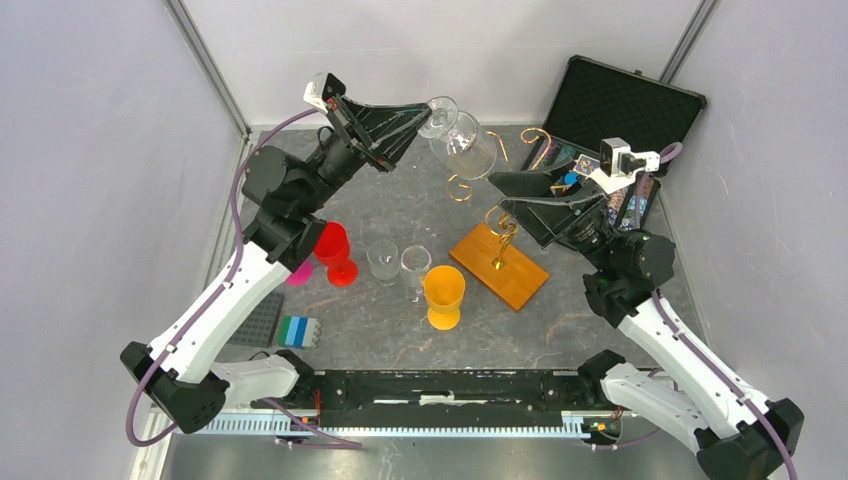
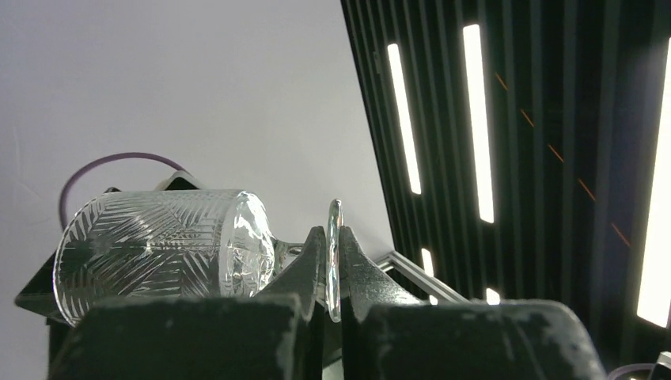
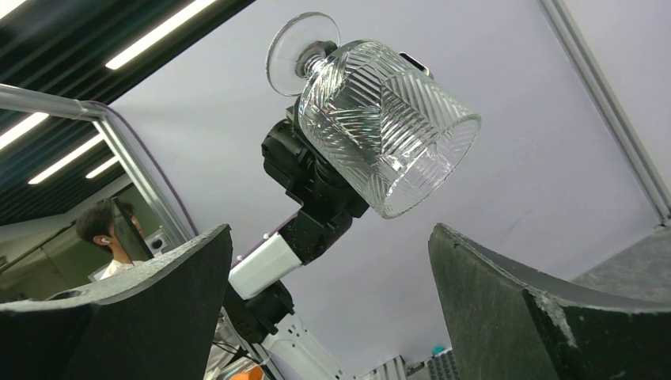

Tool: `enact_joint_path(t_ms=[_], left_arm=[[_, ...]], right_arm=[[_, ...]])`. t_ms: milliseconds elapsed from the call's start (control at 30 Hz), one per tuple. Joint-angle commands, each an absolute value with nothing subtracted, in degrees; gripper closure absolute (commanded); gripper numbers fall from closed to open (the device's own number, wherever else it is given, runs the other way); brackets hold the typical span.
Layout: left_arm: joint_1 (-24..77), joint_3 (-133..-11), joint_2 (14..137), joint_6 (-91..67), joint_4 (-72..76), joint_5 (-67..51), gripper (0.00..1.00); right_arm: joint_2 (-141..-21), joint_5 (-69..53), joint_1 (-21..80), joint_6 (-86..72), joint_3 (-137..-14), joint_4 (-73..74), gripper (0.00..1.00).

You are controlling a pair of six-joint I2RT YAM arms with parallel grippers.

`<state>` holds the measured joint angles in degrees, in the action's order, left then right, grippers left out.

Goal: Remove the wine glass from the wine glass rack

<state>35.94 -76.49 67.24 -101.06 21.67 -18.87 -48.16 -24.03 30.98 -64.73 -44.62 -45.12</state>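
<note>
Grips wine glass at foot end w/ left gripper; lies sideways, bowl twd wide-open empty right gripper.

Evenly bright; ceiling light strips glare; shadows soft.

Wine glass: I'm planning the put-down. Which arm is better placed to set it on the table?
Left, probably: the left gripper pinches the wine glass by its foot; the right gripper is open and empty.
</note>
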Motion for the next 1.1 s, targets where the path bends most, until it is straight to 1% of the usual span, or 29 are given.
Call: enact_joint_path(t_ms=[0, 67, 233, 400, 500, 700, 933, 1000, 1067], left_arm=[[37.03, -77.0, 66.04, -106.47, 31.77, -16.61, 0.98], [37.66, -76.7, 66.01, -106.73, 32.18, -16.57, 0.98], [39.05, -75.38, 65.94, -107.75, 33.78, -16.39, 0.98], [40.54, -74.53, 65.7, -108.14, 34.93, -15.89, 0.98], [41.09, -73.35, 65.16, -108.35, 35.35, -14.97, 0.98], [41.64, -72.62, 64.94, -109.07, 36.74, -14.5, 0.98], [42.18, -72.51, 65.42, -109.13, 37.79, -15.81, 0.98], [42.34, -72.59, 65.64, -109.03, 37.89, -16.25, 0.98], [42.34, -72.76, 65.77, -108.82, 38.16, -16.55, 0.98]], right_arm=[[-49.83, -25.21, 31.89, -66.75, -45.27, -56.97, 0.02], [-51.09, -25.4, 32.24, -66.65, -46.08, -59.78, 0.02], [-54.17, -25.84, 33.12, -66.8, -48.1, -67.03, 0.06], [-57.4, -26.03, 33.56, -69.0, -49.0, -76.29, 0.16], [-59.28, -26.04, 33.73, -70.89, -49.62, -82.07, 0.27], [-61.45, -25.84, 34.41, -71.64, -51.09, -87.32, 0.45], [-63.01, -25.97, 34.83, -71.92, -53.74, -83.75, 0.6], [-63.14, -25.89, 34.85, -71.75, -54.13, -81.46, 0.68], [-63.14, -25.76, 34.89, -71.58, -54.23, -79.83, 0.79]])
